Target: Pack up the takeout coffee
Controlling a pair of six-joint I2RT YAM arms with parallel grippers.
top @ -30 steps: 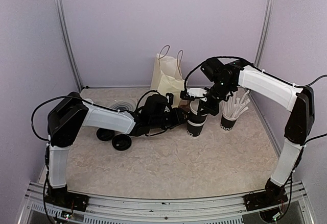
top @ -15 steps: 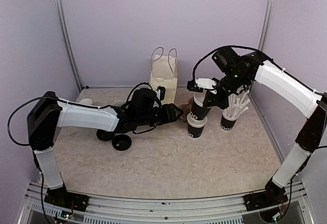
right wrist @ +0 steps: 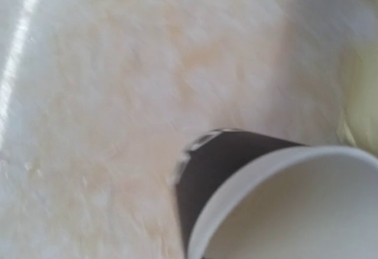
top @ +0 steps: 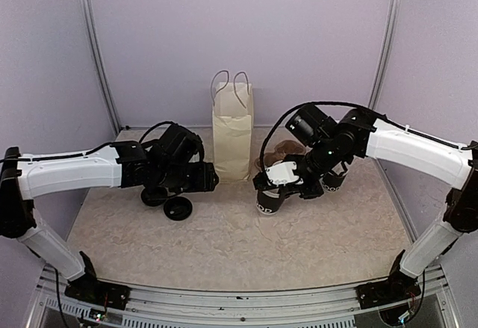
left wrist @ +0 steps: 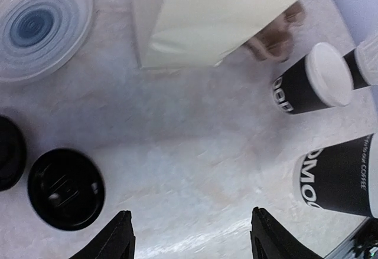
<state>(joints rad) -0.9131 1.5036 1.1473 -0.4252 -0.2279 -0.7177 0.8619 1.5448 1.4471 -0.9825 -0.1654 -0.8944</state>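
Lids are laid on the desk just near-left of the spread, empty left tool; 1 unlidded cup is pinched at its rim by the right tool, farther right.

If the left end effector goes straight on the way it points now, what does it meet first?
Probably the bare table: it lies straight ahead of the left end effector, in front of the paper bag. Depth is unclear.

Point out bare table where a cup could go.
Free: the wide near strip of table, in front of the lids and cup. Crowded: the back, from lids past bag to cup, with both arms over it.
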